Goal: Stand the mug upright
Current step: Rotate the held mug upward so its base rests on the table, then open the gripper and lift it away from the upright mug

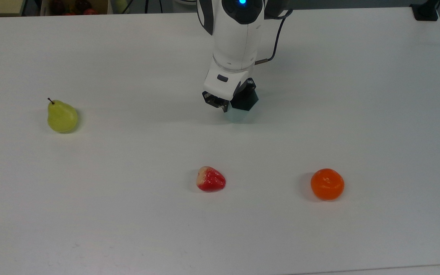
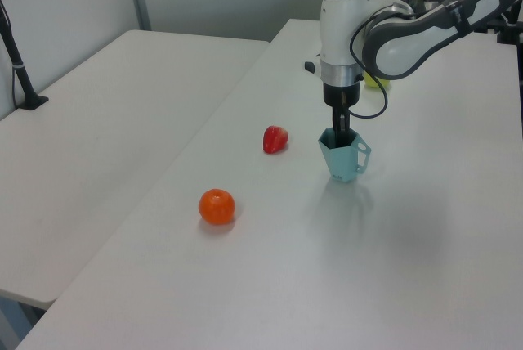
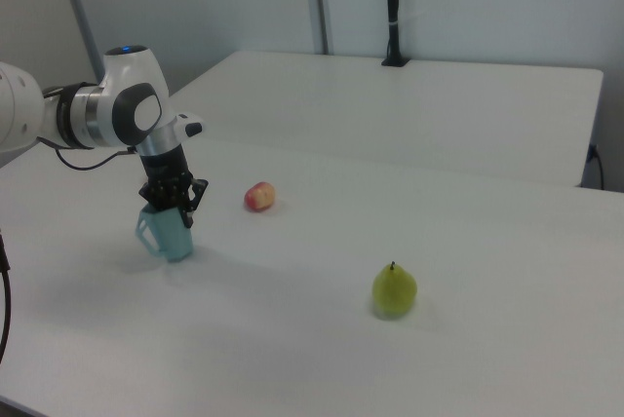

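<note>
Top view: tool (image 1: 224, 104) pointing straight down from a white arm (image 1: 232, 42), right on top of the mug (image 1: 244, 100). Dark inside of mug facing up, just beside tool on the top view's right. Pear (image 1: 62, 117), strawberry (image 1: 211, 179) and orange (image 1: 327, 184) well apart on the white surface (image 1: 128, 221).

Left view: mug (image 2: 344, 156) standing up, wide mouth on top, narrow bottom near the surface (image 2: 392, 268); touching or not, hard to tell. Handle toward the left view's right. Tool (image 2: 341, 132) reaching down into the mouth, fingers closed on the rim.

Right view: mug (image 3: 170, 232) under tool (image 3: 172, 205), upright, handle toward the right view's left. Arm (image 3: 117, 110) bent, last part straight down.
</note>
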You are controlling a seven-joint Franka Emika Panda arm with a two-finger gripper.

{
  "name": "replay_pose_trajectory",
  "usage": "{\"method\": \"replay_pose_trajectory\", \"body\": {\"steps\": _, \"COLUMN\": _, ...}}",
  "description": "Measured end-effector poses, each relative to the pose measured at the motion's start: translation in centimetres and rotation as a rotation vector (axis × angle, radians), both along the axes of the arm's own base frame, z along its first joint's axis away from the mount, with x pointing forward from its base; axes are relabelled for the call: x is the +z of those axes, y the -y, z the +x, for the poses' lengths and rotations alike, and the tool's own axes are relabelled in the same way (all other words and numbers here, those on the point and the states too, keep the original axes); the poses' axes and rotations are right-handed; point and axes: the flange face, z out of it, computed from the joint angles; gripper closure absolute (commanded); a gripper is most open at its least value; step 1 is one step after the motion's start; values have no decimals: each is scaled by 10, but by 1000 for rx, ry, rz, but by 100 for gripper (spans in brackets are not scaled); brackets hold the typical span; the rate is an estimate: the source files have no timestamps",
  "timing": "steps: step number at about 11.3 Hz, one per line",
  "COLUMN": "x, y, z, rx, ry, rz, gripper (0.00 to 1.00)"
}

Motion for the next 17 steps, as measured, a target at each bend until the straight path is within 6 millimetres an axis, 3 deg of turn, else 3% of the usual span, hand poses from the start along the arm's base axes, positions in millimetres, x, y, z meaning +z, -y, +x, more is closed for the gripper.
{"method": "replay_pose_trajectory", "body": {"steps": 4, "x": 0, "y": 2, "z": -3, "rx": -27, "ry": -31, "rz": -10, "gripper": 0}}
{"method": "replay_pose_trajectory", "body": {"steps": 6, "x": 18, "y": 6, "z": -7, "rx": -42, "ry": -57, "rz": -26, "gripper": 0}}
{"method": "replay_pose_trajectory", "body": {"steps": 9, "x": 86, "y": 21, "z": -24, "rx": -79, "ry": -58, "rz": -53, "gripper": 0}}
{"method": "replay_pose_trajectory", "body": {"steps": 10, "x": 124, "y": 38, "z": -34, "rx": -132, "ry": -25, "rz": -60, "gripper": 0}}
{"method": "replay_pose_trajectory", "body": {"steps": 13, "x": 194, "y": 83, "z": -57, "rx": -278, "ry": 26, "rz": 8, "gripper": 0}}
{"method": "replay_pose_trajectory", "body": {"steps": 15, "x": 221, "y": 104, "z": -78, "rx": -349, "ry": 5, "rz": 34, "gripper": 0}}
{"method": "replay_pose_trajectory", "body": {"steps": 17, "x": 236, "y": 119, "z": -88, "rx": -389, "ry": 7, "rz": 36, "gripper": 0}}
